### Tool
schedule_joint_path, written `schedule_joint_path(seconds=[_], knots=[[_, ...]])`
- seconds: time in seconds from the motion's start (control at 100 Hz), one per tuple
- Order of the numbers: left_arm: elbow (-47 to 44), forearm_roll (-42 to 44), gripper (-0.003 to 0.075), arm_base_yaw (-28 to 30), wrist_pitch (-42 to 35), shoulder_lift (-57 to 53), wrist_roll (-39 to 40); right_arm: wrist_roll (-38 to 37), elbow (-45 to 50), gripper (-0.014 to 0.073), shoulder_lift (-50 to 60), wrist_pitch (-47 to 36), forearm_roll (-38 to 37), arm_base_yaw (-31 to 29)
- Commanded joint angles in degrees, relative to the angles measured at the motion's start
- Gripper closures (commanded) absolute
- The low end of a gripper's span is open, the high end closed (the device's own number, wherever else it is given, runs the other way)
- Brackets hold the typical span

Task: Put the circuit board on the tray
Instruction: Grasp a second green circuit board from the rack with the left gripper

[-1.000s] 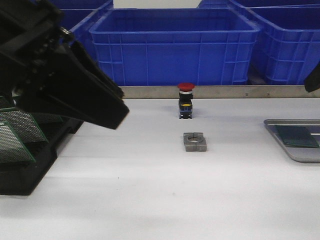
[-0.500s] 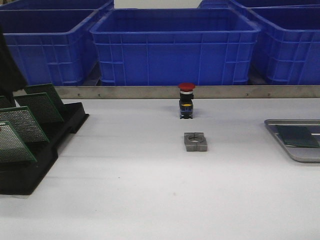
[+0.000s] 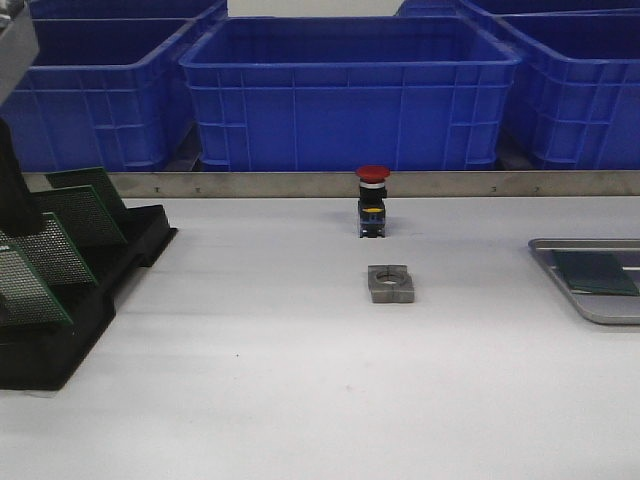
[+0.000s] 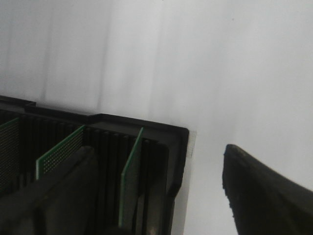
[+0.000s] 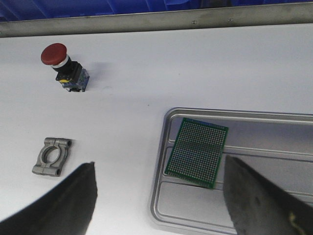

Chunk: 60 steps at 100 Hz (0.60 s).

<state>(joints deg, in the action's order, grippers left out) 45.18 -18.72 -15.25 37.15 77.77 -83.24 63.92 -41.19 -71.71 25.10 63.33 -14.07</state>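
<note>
The tray (image 3: 590, 305) runs off the front view's right edge; the black slotted rack (image 3: 60, 330) is cut at the left; the left wrist view is blurred.

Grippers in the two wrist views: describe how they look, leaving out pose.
The left gripper has matte black fingers, broad, wedge-shaped, with roughened edges. The right gripper has similar black fingers, one flecked with yellowish specks. No cables or markings are visible.
</note>
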Motion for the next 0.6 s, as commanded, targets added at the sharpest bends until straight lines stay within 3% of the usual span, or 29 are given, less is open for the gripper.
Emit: schedule_joint_path(seconds=[0.0, 0.14, 0.5, 0.59], knots=[[1.28, -1.82, 0.023, 0.22, -4.51, 0.72, 0.79, 0.16, -1.24, 0.0035, 1.6, -0.14, 1.42, -0.26], [1.39, -1.91, 0.0263, 0.22, -8.2, 3.16, 0.79, 0.16, -1.24, 0.0035, 1.6, 0.04, 1.42, -0.26], [1.39, -1.91, 0.0736, 0.22, -8.92, 3.54, 0.79, 0.16, -1.24, 0.0035, 1.6, 0.04, 1.42, -0.26], [1.39, -1.91, 0.074, 0.22, -8.92, 3.54, 0.79, 0.16, -1.24, 0.0035, 1.6, 0.04, 1.42, -0.26]])
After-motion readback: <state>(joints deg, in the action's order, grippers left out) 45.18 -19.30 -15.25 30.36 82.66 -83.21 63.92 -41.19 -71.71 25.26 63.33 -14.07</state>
